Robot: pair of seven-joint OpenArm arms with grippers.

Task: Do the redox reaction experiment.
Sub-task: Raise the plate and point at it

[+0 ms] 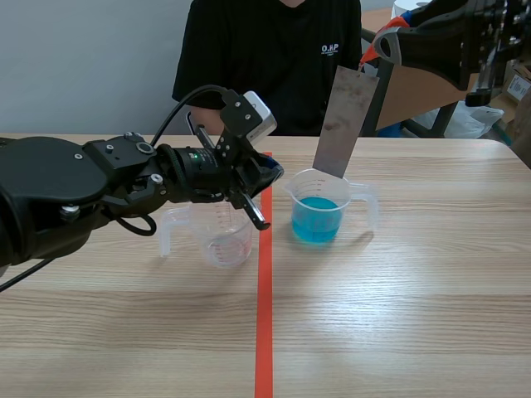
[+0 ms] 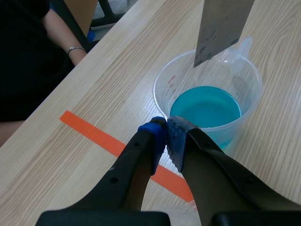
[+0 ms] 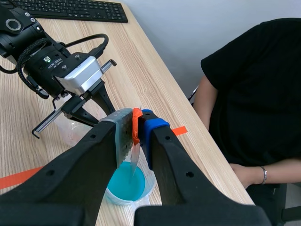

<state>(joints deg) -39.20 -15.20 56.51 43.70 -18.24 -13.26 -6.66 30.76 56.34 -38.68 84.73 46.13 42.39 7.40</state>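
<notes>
Grips the grey metal strip (image 1: pixel 344 124) tight in the right gripper (image 3: pixel 136 125). Hangs almost straight up and down, low end pointing at the rim of the cup of blue water (image 1: pixel 355 189). Pinches the left gripper (image 2: pixel 165 136) closed on nothing, over an empty cup (image 1: pixel 224 240).

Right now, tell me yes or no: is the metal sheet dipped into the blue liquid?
No: in the left wrist view the metal sheet hangs with its lower edge clear above the blue liquid.

Pretty bright and even, light seems overhead; just soft faint shadows on the table (image 1: pixel 398 315) beside the blue-filled measuring cup (image 1: pixel 317 217).
</notes>
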